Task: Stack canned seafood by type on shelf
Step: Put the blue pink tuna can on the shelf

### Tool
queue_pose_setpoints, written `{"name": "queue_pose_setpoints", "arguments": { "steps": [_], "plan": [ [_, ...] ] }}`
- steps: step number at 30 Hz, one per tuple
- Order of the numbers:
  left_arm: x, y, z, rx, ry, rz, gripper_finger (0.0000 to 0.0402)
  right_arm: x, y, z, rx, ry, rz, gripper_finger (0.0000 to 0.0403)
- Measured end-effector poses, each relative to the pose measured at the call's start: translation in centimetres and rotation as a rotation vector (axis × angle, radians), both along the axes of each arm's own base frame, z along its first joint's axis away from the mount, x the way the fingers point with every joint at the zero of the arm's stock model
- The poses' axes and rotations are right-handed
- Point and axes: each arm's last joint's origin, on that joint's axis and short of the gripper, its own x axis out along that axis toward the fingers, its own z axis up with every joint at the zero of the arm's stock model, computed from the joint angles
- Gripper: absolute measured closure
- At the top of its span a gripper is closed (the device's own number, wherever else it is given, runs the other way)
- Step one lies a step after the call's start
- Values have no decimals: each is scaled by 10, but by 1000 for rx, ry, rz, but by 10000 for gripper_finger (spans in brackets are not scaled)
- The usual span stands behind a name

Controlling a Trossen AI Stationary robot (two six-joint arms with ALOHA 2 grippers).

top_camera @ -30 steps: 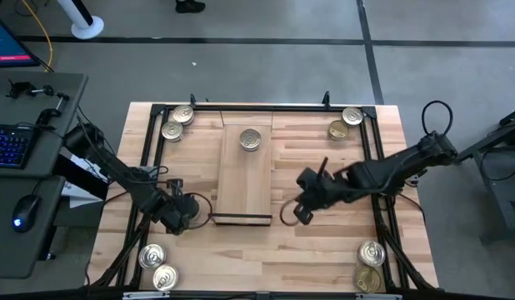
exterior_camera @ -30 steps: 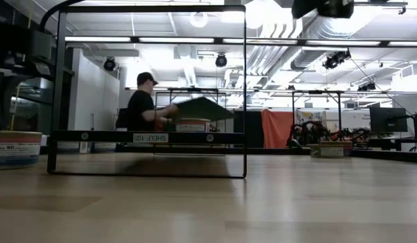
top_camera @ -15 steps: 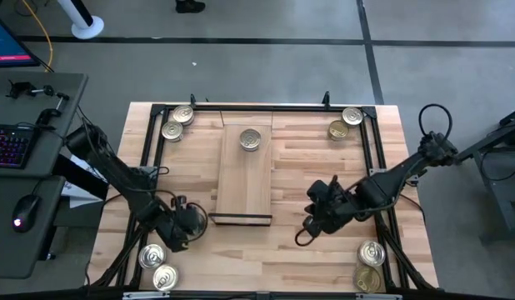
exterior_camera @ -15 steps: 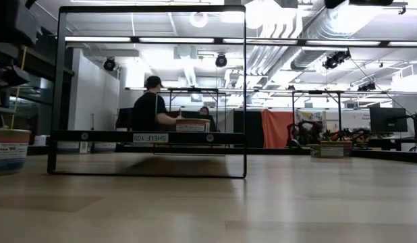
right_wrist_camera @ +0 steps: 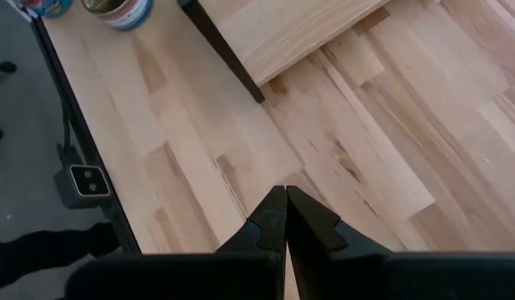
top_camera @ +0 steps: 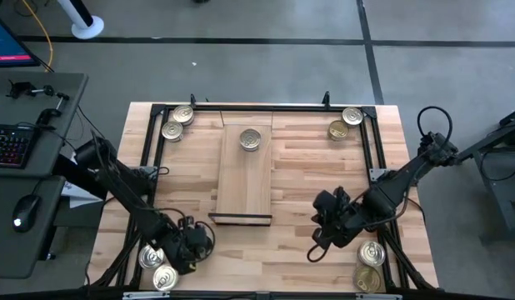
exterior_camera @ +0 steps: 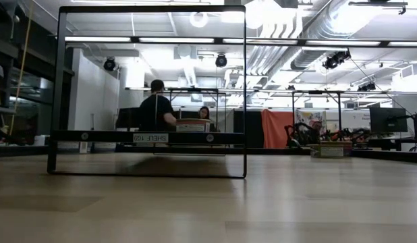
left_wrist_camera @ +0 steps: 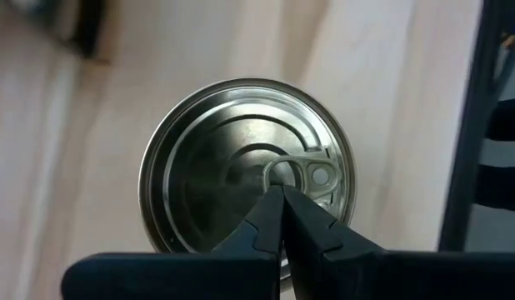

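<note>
Butcher-block table [top_camera: 307,167] with shelf [top_camera: 245,171], one tin [top_camera: 250,139] on it, corner tins [top_camera: 172,123]

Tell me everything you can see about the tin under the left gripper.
The silver tin is round and flat, with a shiny ribbed metal lid and an unlifted pull tab. It sits upright on the light-wood tabletop, near the table's front-left corner, beside another silver tin. The left gripper hangs over its lid, fingers shut; whether they touch it cannot be told.

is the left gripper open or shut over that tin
Shut: the left gripper's fingers meet at their tips, empty, above the silver tin.
</note>
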Motion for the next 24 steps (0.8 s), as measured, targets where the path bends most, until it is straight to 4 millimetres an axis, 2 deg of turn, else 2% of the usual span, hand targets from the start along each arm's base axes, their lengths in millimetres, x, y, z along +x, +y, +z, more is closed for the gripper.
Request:
{"name": "queue_pose_setpoints", "arguments": {
  "steps": [10,19,24],
  "plan": [
    [27,-26,7,30,-80,-167,401,-3,0,-1,-39,17,23,403],
    [53,-20,-5,42,-141,-212,402,-4,0,-1,-23,39,38,403],
    [70,-19,-10,17,-216,-220,402,-9,8,-2,-3,57,79,403]
  ]
}}
